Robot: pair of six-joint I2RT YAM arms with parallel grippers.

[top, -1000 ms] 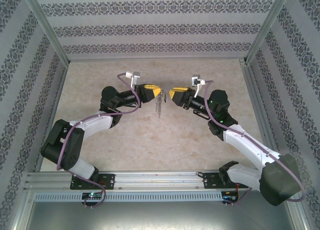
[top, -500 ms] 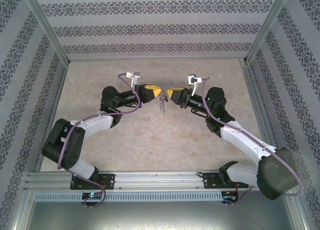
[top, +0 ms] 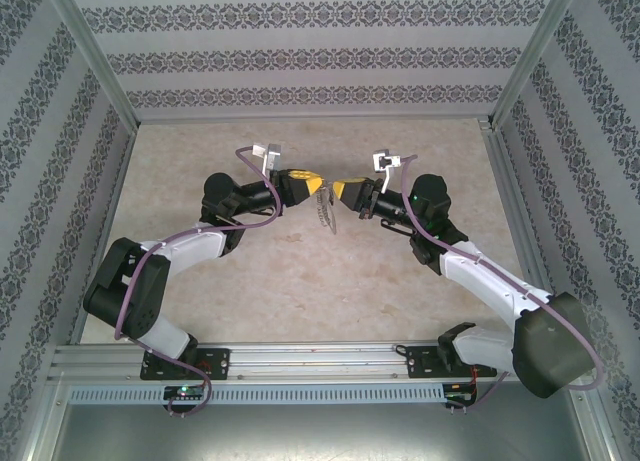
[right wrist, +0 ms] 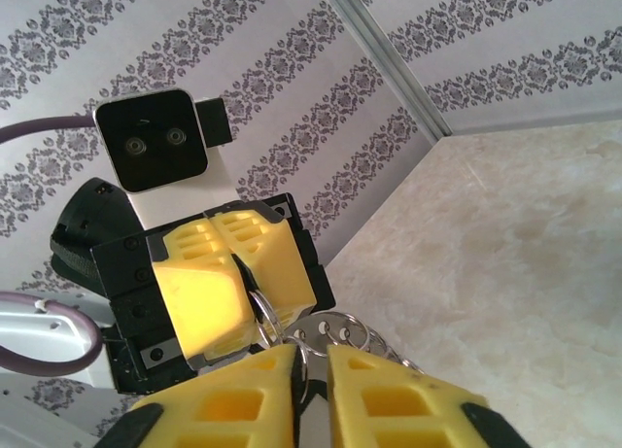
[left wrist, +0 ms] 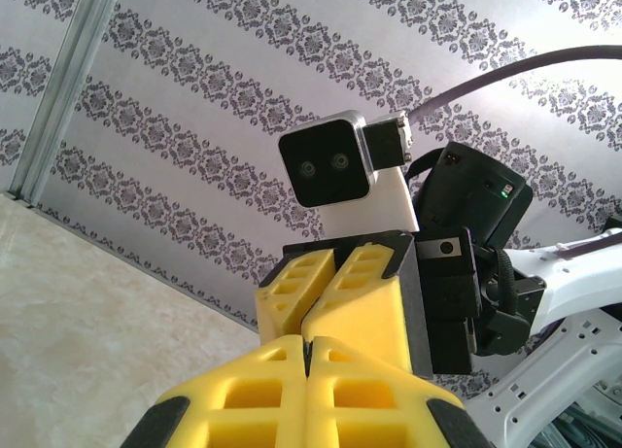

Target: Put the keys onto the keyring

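Meeting tip to tip above the beige surface (top: 300, 291), left pincer (left wrist: 306, 343) pinches and right pincer (right wrist: 311, 356) is closing on the thin silver-grey metal keyring (top: 323, 214); keys indistinguishable among its loops.

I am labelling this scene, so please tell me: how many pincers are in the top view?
2. The left pincer is just left of centre; the right pincer faces it, tips almost touching, with the keyring hanging there.
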